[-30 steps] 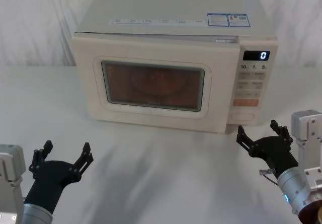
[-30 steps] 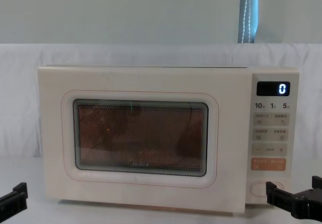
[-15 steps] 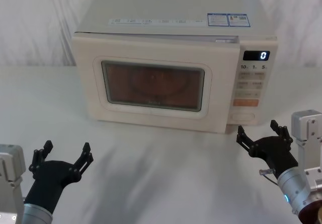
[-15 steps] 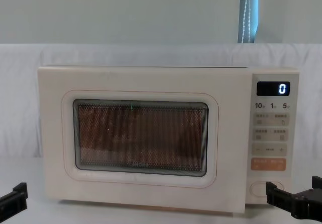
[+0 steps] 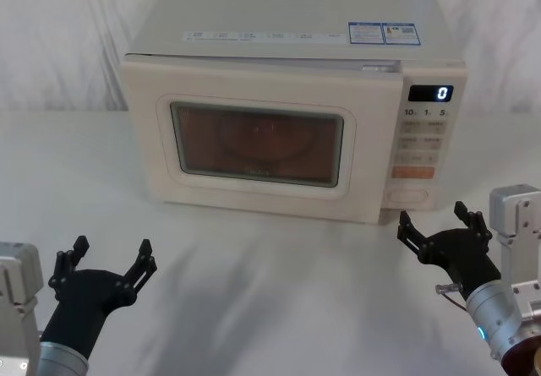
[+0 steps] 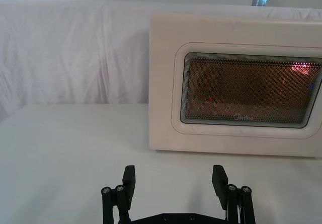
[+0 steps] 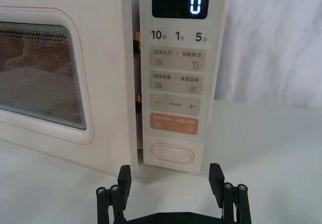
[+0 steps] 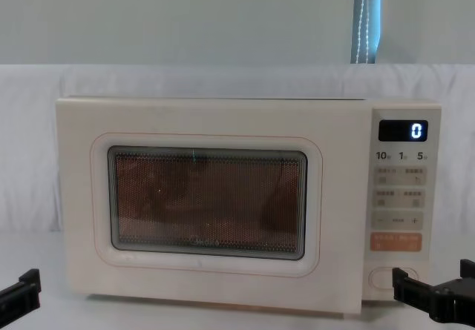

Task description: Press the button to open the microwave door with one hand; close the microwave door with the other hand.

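Right wrist view: microwave door (image 7: pixel 60 78) popped slightly ajar beside the button (image 7: pixel 172 153), opening seemingly done, closing left; right pincer (image 7: pixel 171 181) spread wide just before the button, left pincer (image 5: pixel 106 266) equally wide, low over the tabletop (image 5: pixel 270 291).

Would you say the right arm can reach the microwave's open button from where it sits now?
Probably yes: the right claw hangs open just before the button, with bare table between them and nothing in the way.
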